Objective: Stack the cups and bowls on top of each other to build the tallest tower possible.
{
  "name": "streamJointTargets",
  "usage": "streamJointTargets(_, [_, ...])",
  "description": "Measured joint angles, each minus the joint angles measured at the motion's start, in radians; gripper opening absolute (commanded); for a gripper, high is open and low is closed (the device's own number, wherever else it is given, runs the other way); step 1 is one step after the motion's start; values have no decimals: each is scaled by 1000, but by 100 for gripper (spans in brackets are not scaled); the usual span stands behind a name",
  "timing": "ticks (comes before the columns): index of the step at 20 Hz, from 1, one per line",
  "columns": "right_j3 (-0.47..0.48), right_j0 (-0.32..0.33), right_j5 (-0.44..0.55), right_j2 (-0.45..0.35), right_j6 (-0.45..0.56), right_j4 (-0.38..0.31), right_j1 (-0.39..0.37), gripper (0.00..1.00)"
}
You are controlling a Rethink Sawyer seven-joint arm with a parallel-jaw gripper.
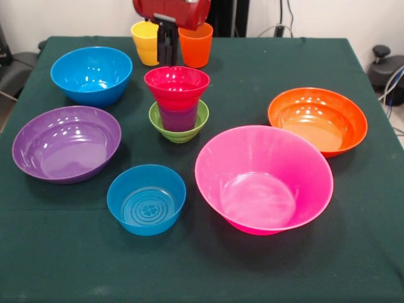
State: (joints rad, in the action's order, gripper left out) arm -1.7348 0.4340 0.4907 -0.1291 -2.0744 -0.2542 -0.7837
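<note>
Mid-table stands the tower: a small green bowl point(180, 129) holds the purple cup point(178, 117), and a red bowl point(177, 85) sits on top of it. Behind it the yellow cup point(145, 43) and the orange cup point(196, 45) stand upright side by side. My gripper point(166, 60) hangs down in the gap between these two cups, just behind the red bowl, under the red arm housing point(172, 11). It holds nothing that I can see. Its dark shape does not show how it is set.
Loose bowls ring the tower on the green cloth: a blue bowl point(91, 74) at back left, a purple bowl point(66, 144) at left, a small blue bowl point(146, 199) in front, a large pink bowl point(264, 180) at front right, an orange bowl point(317, 121) at right.
</note>
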Motion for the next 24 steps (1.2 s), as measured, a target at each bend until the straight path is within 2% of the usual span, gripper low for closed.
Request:
streamJointTargets(17, [0, -2, 0, -1, 0, 17, 4, 0])
streamJointTargets(24, [2, -27, 0, 11, 0, 32, 2, 0])
